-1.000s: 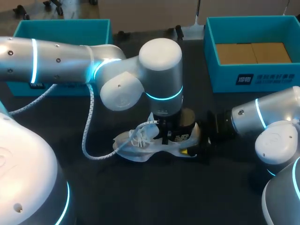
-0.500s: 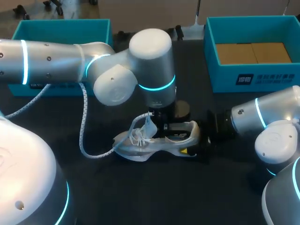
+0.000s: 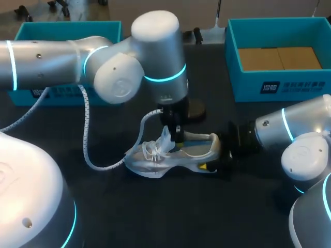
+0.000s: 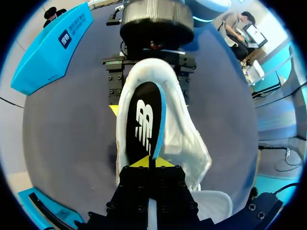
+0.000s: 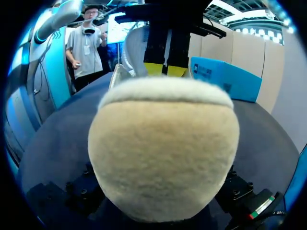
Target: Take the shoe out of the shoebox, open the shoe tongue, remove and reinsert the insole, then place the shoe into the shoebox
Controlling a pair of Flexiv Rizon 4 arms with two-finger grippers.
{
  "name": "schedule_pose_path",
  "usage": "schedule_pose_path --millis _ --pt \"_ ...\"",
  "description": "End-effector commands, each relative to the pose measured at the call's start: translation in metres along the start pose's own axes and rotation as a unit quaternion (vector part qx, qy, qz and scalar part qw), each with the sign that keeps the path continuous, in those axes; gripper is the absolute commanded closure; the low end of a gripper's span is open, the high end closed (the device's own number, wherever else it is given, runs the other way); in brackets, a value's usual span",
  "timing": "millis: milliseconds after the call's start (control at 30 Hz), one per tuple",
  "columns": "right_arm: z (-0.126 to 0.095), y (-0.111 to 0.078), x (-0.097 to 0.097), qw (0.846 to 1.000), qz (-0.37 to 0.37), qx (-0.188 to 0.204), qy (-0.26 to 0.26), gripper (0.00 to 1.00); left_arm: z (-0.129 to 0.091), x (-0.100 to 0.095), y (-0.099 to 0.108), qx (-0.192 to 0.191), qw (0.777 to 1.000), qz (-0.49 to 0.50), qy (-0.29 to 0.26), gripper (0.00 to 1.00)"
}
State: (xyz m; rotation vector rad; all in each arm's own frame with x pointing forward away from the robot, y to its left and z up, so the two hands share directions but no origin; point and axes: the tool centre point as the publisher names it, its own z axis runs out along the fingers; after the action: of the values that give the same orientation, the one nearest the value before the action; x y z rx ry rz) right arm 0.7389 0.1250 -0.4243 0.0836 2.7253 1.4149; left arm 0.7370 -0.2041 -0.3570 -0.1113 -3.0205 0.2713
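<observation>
A white shoe (image 3: 155, 157) lies on its sole on the dark table, laces toward my left side. My left gripper (image 3: 177, 135) stands over the shoe's opening. In the left wrist view its yellow tips (image 4: 149, 162) are shut on the front edge of the black, blue-rimmed insole (image 4: 144, 120), which is tilted up inside the shoe (image 4: 184, 139). My right gripper (image 3: 214, 155) holds the heel, with its fingers (image 4: 113, 86) on either side of it. The fuzzy beige heel (image 5: 163, 153) fills the right wrist view and hides that gripper's fingertips. My left gripper (image 5: 165, 69) shows above the heel.
A teal shoebox (image 3: 235, 67) with a brown cardboard floor stands at the back right. Another teal box (image 3: 67, 31) sits at the back left, partly behind my left arm. A white cable (image 3: 88, 134) hangs from the left arm down to the table beside the shoe.
My left arm has risen and swung toward the back left. Its wrist has lifted off the shoe, so the shoe's opening now shows. The right arm and the shoe have stayed put.
</observation>
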Motion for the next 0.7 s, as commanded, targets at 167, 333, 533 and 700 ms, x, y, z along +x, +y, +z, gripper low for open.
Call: schedule_pose_path --millis 167,333,533,700 --pt "0.002 0.0 0.001 1.0 0.0 0.004 -0.001 1.0 -0.02 0.008 0.007 0.029 1.0 0.005 0.006 1.0" --pt "0.002 0.0 0.001 1.0 0.0 0.004 -0.001 1.0 -0.031 0.01 0.007 0.046 0.999 0.0 0.001 1.0" --pt "0.002 0.0 0.001 1.0 0.0 0.004 -0.001 1.0 -0.041 0.009 -0.001 0.066 0.998 -0.005 0.001 1.0" --pt "0.002 0.0 0.001 1.0 0.0 0.004 -0.001 1.0 -0.052 0.011 -0.007 0.09 0.996 -0.008 0.001 1.0"
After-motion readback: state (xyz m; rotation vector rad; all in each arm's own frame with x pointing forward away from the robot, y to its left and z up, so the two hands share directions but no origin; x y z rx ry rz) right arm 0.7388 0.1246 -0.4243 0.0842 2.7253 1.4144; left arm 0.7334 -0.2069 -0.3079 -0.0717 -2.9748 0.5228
